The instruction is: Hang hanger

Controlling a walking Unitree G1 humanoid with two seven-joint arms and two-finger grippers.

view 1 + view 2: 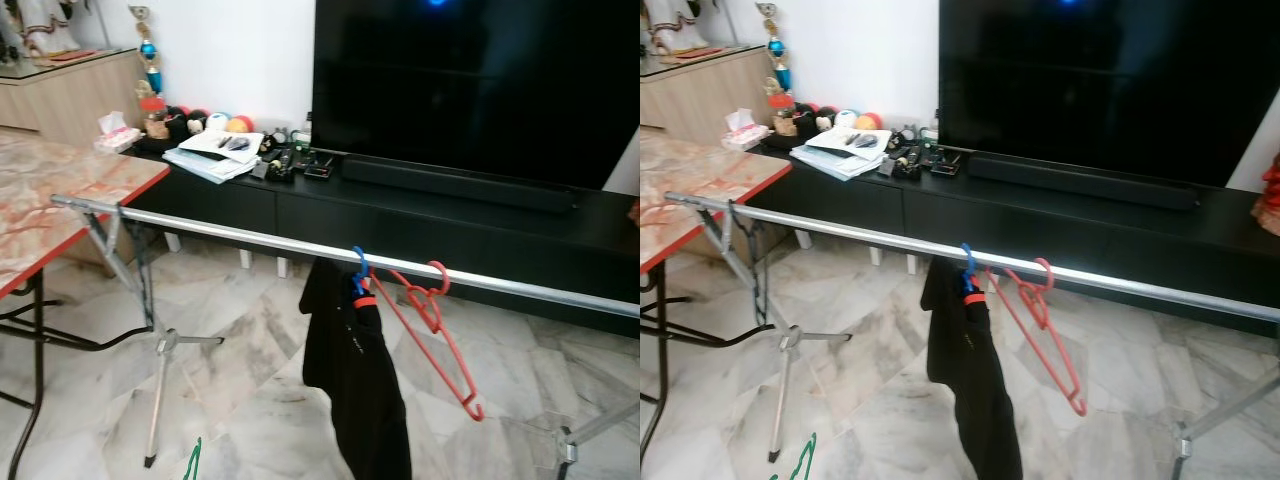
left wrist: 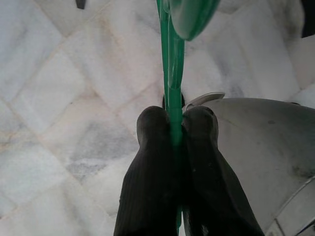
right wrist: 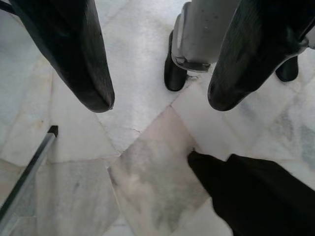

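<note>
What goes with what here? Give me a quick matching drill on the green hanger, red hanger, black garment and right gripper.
Things:
1. green hanger
2. red hanger
3. black garment
4. right gripper

States:
A. jaws apart, above the marble floor
B. hooked bare on the metal rail
C. clamped in the left gripper
D. hangs from the rail on a blue hook

Pairs: 1-C, 2-B, 3-D, 4-A
</note>
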